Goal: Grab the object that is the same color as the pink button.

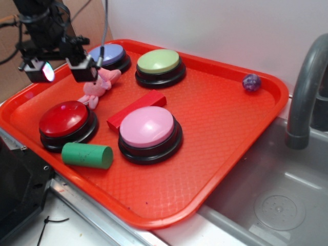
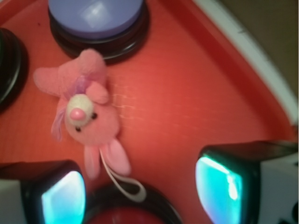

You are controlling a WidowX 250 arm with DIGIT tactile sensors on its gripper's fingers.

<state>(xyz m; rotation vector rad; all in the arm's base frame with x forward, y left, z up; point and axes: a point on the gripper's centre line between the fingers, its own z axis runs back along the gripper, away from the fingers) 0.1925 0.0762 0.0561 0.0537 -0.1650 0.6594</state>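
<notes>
Gripper spread wide, holding nothing, above pink plush toy; toy flat on red tray, just beside blue-purple button, off-centre toward one finger; risk judged: closing here pinching only ears or loop, or nudging toy.

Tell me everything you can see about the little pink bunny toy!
The pink plush toy looks soft and fuzzy, with floppy ears, a cream snout, pink nose, black bead eyes, purple tufts and a white loop cord. It lies flat on the red tray between the blue-purple button and red button. The open gripper hovers above without touching.
</notes>
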